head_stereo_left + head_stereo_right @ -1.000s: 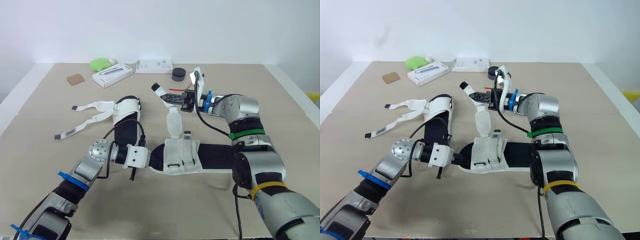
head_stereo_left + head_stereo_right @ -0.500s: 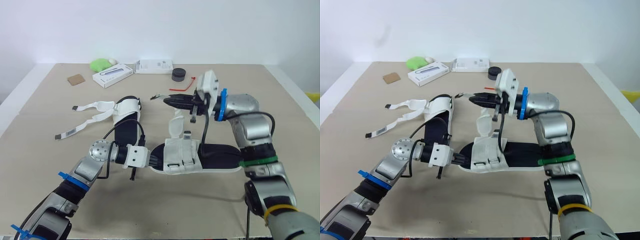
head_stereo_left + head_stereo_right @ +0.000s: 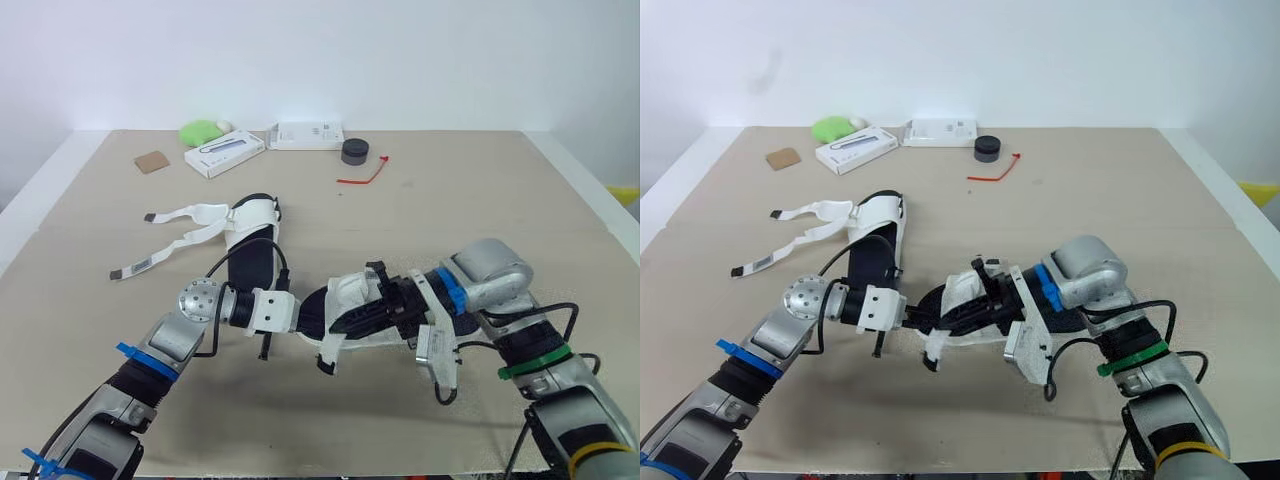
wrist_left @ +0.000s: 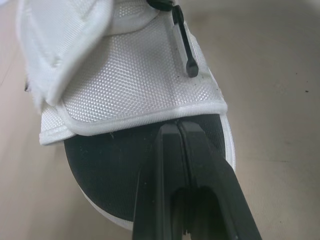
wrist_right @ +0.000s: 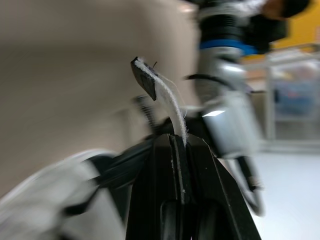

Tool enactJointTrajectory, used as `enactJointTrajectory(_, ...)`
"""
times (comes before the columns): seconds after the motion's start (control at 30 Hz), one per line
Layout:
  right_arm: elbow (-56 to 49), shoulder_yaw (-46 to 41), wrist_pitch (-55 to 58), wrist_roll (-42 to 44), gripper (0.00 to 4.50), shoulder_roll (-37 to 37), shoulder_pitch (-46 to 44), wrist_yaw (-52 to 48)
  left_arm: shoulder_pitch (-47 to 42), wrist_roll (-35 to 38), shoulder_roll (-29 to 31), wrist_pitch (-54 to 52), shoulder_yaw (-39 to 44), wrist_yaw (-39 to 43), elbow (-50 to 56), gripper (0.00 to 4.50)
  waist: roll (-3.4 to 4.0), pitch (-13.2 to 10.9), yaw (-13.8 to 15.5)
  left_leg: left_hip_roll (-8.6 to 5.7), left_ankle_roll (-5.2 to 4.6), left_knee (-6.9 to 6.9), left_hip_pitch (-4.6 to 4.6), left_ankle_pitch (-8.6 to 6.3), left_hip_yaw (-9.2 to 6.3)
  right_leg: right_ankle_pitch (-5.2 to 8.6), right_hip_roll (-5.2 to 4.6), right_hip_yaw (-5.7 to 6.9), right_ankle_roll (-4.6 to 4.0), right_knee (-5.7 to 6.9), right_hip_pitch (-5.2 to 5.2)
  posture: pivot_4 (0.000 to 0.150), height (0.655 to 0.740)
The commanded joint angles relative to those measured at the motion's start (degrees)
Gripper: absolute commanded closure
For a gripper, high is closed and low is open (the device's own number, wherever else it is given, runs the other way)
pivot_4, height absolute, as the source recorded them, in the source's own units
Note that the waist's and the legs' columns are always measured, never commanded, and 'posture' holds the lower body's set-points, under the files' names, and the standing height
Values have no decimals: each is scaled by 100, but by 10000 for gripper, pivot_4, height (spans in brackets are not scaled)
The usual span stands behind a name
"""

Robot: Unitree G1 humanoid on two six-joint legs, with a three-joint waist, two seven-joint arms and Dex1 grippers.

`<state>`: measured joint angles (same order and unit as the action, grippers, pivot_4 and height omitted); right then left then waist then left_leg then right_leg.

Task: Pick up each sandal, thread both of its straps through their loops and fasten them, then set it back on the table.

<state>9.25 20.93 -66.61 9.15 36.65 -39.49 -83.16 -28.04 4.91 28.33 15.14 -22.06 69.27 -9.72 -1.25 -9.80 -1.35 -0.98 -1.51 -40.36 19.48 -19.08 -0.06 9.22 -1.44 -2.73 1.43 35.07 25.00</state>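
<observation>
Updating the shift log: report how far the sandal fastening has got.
Done: nothing looks finished yet. In hand: the near sandal, left jaws shut empty, pressing on its sole at the toe, right jaws pinching one strap; whether it is through a loop cannot be told. Left: fastening that sandal, setting it back, then the other sandal, lying on the table with both straps loose.

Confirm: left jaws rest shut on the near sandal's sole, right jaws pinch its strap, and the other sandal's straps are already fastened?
No. The other sandal has its straps unfastened, lying loose and spread on the table, as the left eye view shows. Left jaws do rest shut on the near sandal's sole; right jaws do pinch its strap.
</observation>
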Motion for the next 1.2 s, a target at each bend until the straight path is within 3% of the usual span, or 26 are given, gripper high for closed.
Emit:
enactJointTrajectory(0.03, 137, 223, -408, -144, 44561, 129, -300, 266, 126, -265, 88, -112, -197, 98, -198, 45000, 0, 0, 1, 3, 0, 0, -1, 0, 0, 1, 2, 0, -2, 1, 0, 1500, 7400)
enactJointTrajectory(0.13, 259, 462, -220, -178, 44561, 316, -393, 358, 146, -266, 97, -118, -198, 96, -175, 45000, 0, 0, 3, 6, 0, 0, -5, 0, 0, 4, 3, 0, -9, 5, -2, 1500, 7400)
enactJointTrajectory(0.27, 204, 602, -134, -35, 31766, 532, -476, 535, 190, -263, 127, -141, -185, 85, -140, 45000, 0, 0, 13, 7, 0, 0, -5, 0, 1, 5, 1, -2, -10, 5, -1, 1500, 7400)
enactJointTrajectory(0.33, -72, 632, 13, 228, 18565, 669, -447, 640, 216, -265, 144, -149, -182, 86, -114, 45000, 0, 0, 13, 9, -1, 1, -5, 0, 1, 6, 1, -2, -12, 5, -1, 1500, 7400)
enactJointTrajectory(0.43, -686, 517, 1196, 1065, 12459, 1034, -120, 730, 222, -268, 143, -161, -189, 83, -93, 45000, 0, 1, 16, 14, -1, 1, -6, -1, -1, 7, 0, -1, -15, 7, 0, 1500, 7400)
enactJointTrajectory(0.6, -2087, 78, 4618, 2690, 12459, 1967, 653, 1179, 247, -255, 178, -176, -182, 100, -55, 45000, 0, 1, 34, 21, -8, 4, 2, -5, -12, 15, -13, 5, -28, 7, 5, 1500, 7400)
enactJointTrajectory(0.67, -2955, -106, 6278, 3715, 12459, 2658, 1072, 1478, 257, -253, 194, -182, -182, 112, -41, 45000, 7, 2, 34, 23, -8, 6, 2, -5, -14, 16, -13, 4, -31, 6, 5, 1500, 7400)
enactJointTrajectory(0.8, -3991, -347, 8734, 5481, 12459, 3443, 1469, 2257, 244, -242, 194, -202, -185, 116, -42, 45000, 6, 5, 29, 34, -7, 8, 8, -6, -32, 24, -4, 18, -41, 6, 7, 1500, 7400)
enactJointTrajectory(0.9, -4267, -396, 10136, 6252, 12459, 3694, 1485, 2726, 228, -234, 194, -204, -184, 128, -57, 45000, 4, 6, 30, 41, -6, 7, 7, -5, -32, 44, 11, 26, -8, 6, 5, 1500, 7400)
enactJointTrajectory(1.03, -4229, -421, 11442, 6888, 12459, 3565, 1445, 3472, 213, -232, 187, -207, -185, 136, -69, 45000, 3, 7, 28, 41, -4, 6, 6, -3, -24, 41, 16, 26, 0, 6, 6, 1500, 7400)
enactJointTrajectory(1.2, -3682, -293, 12656, 7633, 12459, 2817, 1263, 4521, 178, -237, 170, -214, -186, 127, -93, 45000, -2, 9, 29, 39, -3, 6, 14, -3, -21, 41, 18, 24, 6, 0, 11, 1500, 7400)
